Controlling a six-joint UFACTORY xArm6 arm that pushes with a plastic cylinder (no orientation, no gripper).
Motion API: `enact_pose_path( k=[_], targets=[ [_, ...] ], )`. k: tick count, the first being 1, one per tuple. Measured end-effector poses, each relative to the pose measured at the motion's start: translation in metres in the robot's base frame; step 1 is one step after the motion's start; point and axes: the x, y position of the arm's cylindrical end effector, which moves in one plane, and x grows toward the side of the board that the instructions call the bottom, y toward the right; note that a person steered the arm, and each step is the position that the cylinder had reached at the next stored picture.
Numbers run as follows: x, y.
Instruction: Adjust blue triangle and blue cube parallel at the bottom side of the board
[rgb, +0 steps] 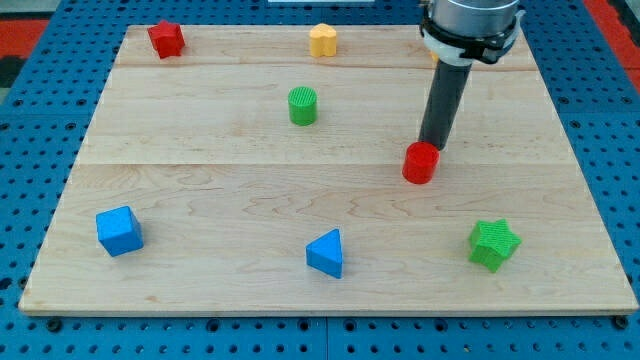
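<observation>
Bright, even light fills the view, mostly from overhead. The pale board is well lit with no hot glare, only a mild sheen across its middle planks. Shadows are short and soft: a thin dark edge sits under the blue cube, the blue triangle and the green star. The rod shows a faint highlight down its side, and my tip meets the red cylinder in a small dark patch. Focus is sharp across the board. Block edges look slightly jagged from low resolution. The board's sides converge toward the view's top.
</observation>
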Motion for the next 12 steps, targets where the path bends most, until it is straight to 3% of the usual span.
enact_pose_path(
  k=[1,2,4,5,8,9,10,12],
  targets=[
    [-0.005,-0.021],
    [0.029,-0.076],
    [0.132,-0.085],
    [0.151,-0.068],
    [0.152,-0.116],
    [0.147,-0.104],
    [0.103,-0.110],
    [0.048,-0.306]
  ],
)
